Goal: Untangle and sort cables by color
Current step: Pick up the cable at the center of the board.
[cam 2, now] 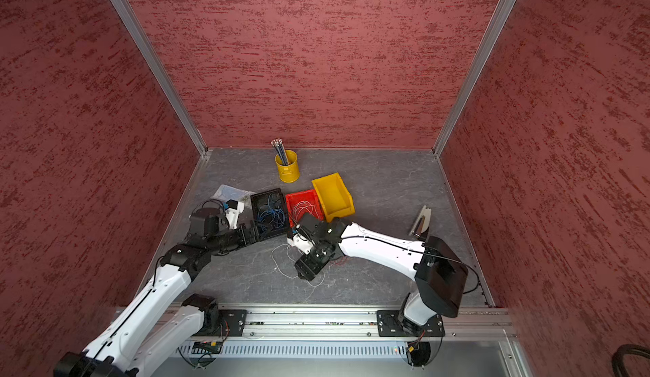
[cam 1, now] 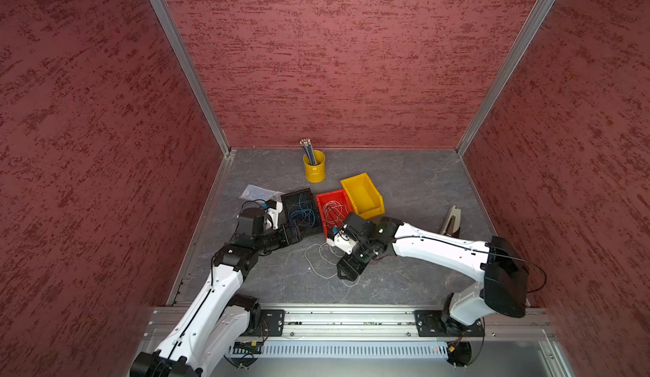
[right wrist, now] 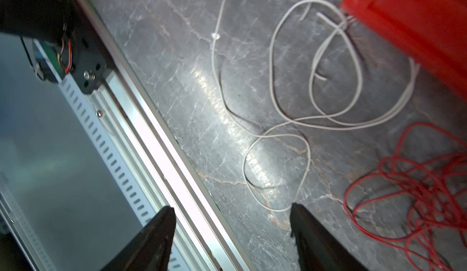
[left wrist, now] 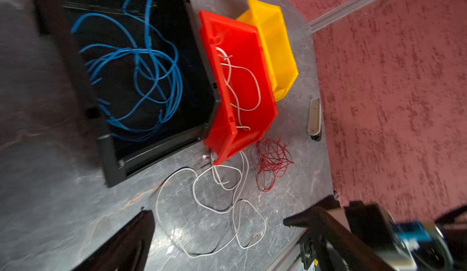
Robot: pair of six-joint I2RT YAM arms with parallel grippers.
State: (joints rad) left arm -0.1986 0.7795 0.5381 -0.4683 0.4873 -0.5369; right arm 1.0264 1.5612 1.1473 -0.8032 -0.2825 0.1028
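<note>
Right wrist view shows the right claw [right wrist: 231, 206] spread wide, nothing between its black fingers [right wrist: 310, 231], held over the grey marbled tabletop [right wrist: 177, 67]. Just past its tips the whitish cables [right wrist: 290, 124] lie in loose, overlapping loops on the bare surface. Beside them a tangled heap of red cables [right wrist: 417, 181] sits near a corner of the red bin [right wrist: 417, 29], outside it. Taking the back wall as twelve o'clock in both top views, the whitish loops spread at about nine o'clock from that claw. The red heap peeks out at three o'clock, mostly under the arm, and the red bin is between eleven and twelve. The left claw [left wrist: 217, 218] is spread as well and grips nothing. In both top views it sits just beside the near edge of the black bin [left wrist: 113, 166], which lies at its twelve to one o'clock. Blue cables [left wrist: 151, 80] coil inside that black bin. A few more whitish strands [left wrist: 242, 85] lie inside the red bin, which touches the black one's side. The yellow bin [left wrist: 285, 62] sits snug against the red bin at its two o'clock. Farther back, at twelve o'clock near the wall, a yellow cup [cam 1: 315, 173] holds upright pencils [cam 1: 306, 148].
</note>
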